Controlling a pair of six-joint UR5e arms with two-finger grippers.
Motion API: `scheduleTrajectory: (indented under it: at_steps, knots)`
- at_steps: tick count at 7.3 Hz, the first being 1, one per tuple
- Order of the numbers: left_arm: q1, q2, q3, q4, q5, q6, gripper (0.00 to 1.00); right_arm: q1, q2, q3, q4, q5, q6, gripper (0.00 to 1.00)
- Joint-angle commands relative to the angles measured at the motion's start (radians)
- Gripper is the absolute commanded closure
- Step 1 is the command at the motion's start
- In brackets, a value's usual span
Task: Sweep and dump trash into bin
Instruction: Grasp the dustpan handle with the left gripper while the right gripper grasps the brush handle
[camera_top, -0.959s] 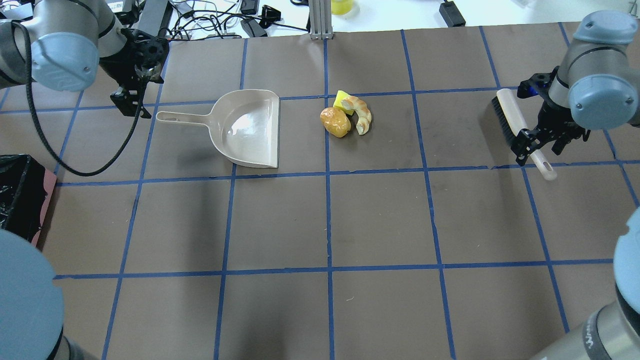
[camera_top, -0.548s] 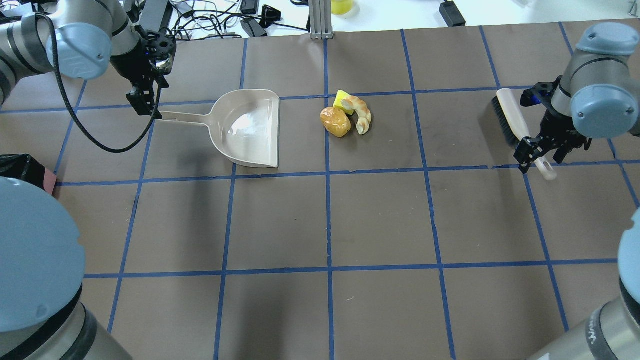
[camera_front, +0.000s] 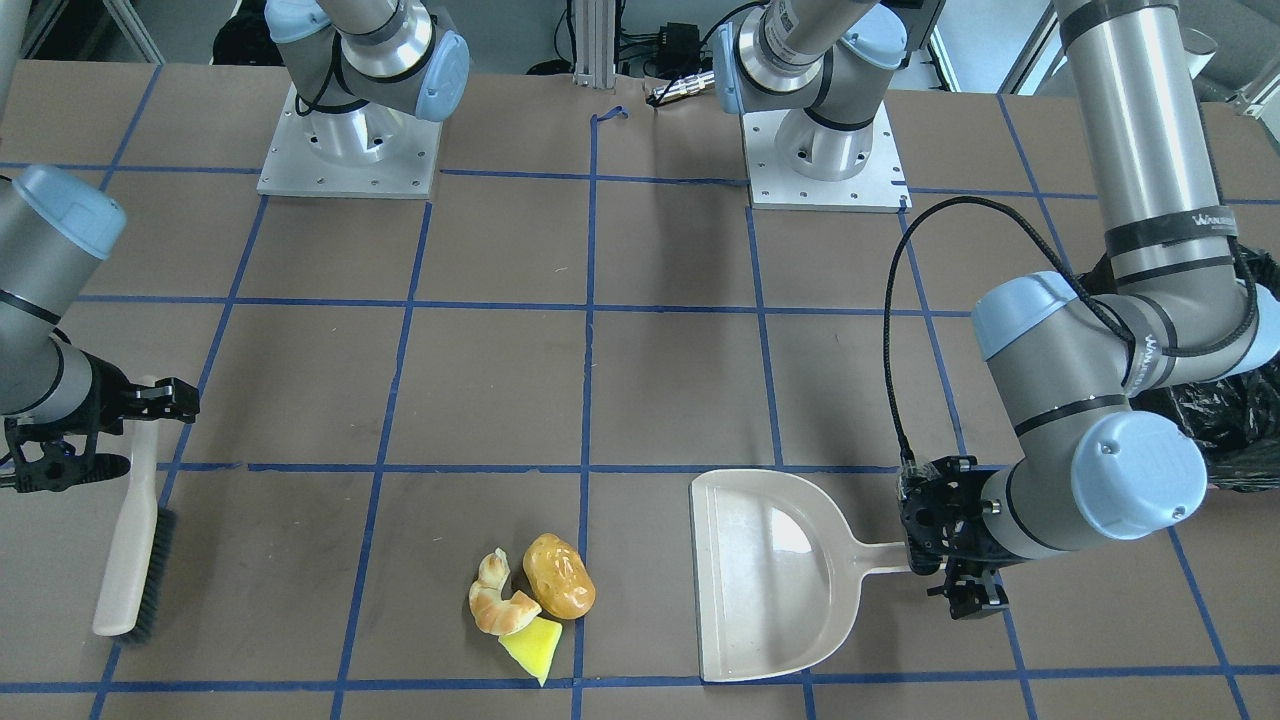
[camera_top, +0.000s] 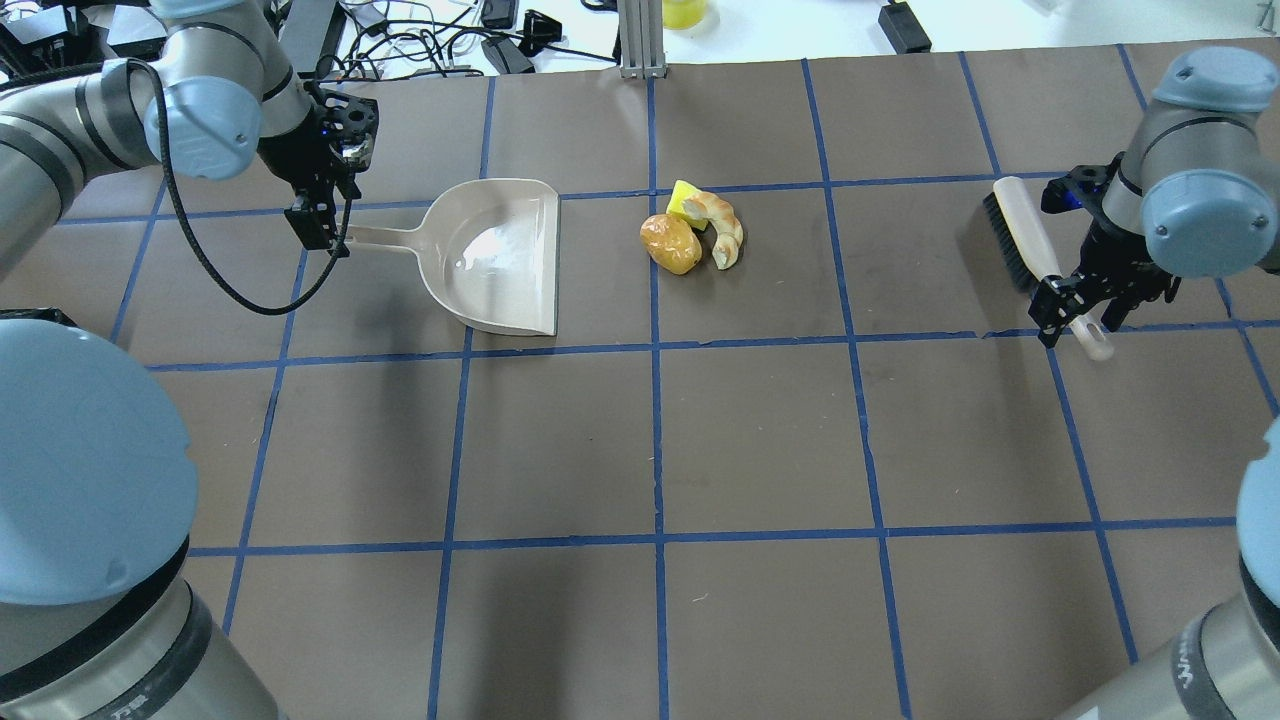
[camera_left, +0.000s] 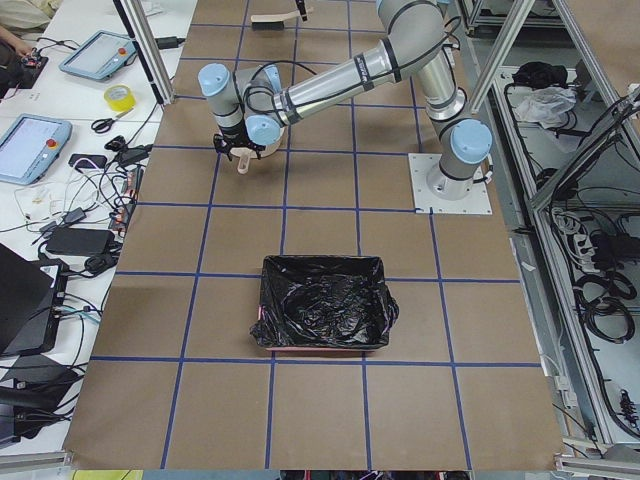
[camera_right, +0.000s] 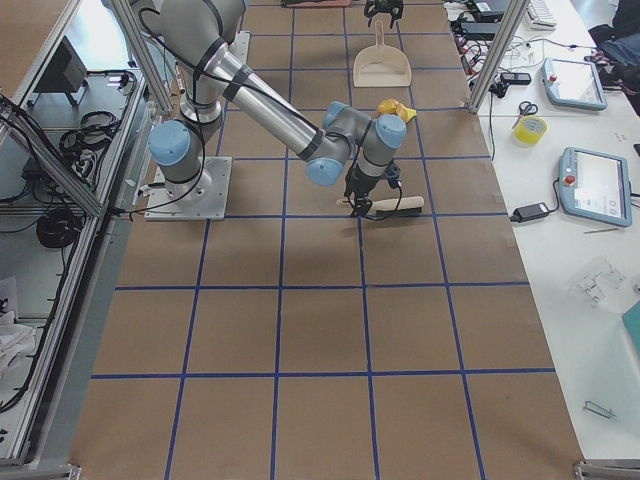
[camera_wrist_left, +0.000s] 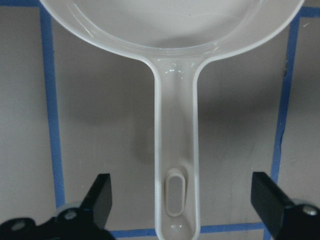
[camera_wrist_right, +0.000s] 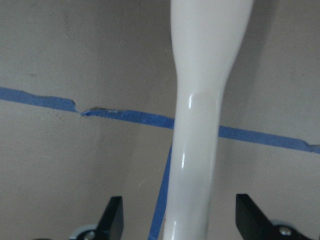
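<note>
Left end effector (camera_top: 325, 238) is hovering over the tip of the dustpan (camera_top: 500, 255) handle, fingers spread wide to either side of it and not touching it. Right end effector (camera_top: 1078, 312) is likewise straddling the brush (camera_top: 1025, 240) handle, fingers apart, no grip. Trash is sitting in a tight cluster near the dustpan's open mouth: lump (camera_top: 671, 244), croissant (camera_top: 725, 228) and wedge (camera_top: 684, 203), all touching. Bin (camera_left: 325, 310) is standing on the desk (camera_top: 760, 440) toward the robot's left end, well apart from the trash.
</note>
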Motion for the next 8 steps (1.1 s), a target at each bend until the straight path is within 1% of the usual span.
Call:
scheduleTrajectory:
  at_steps: [1,2,3,4,5,6,7,8]
  knots:
    - [0.003,-0.012,-0.003,0.014,-0.002,0.015,0.05,0.000,0.000,-0.007,-0.002,0.003,0.019,0.45]
    - [-0.004,-0.013,-0.003,0.016,-0.002,0.020,0.29,0.001,0.000,-0.007,-0.001,0.003,0.025,0.54]
    - [-0.006,-0.012,-0.003,0.030,-0.002,0.028,0.66,0.000,-0.002,-0.009,0.001,0.006,0.032,0.67]
    - [-0.006,-0.009,-0.003,0.030,-0.001,0.057,0.82,0.000,-0.002,-0.010,0.002,0.006,0.032,0.74]
    - [-0.006,-0.009,-0.005,0.031,-0.002,0.060,0.86,0.000,-0.006,-0.012,0.004,0.007,0.037,0.78]
    - [-0.006,-0.006,-0.005,0.031,-0.002,0.062,0.99,0.001,-0.014,-0.013,0.007,0.027,0.052,0.79]
    - [-0.006,-0.004,-0.005,0.031,-0.002,0.066,1.00,0.012,-0.027,-0.015,0.008,0.029,0.090,0.79]
    - [-0.006,-0.007,-0.003,0.033,-0.001,0.065,1.00,0.049,-0.046,-0.015,0.019,0.027,0.150,0.79]
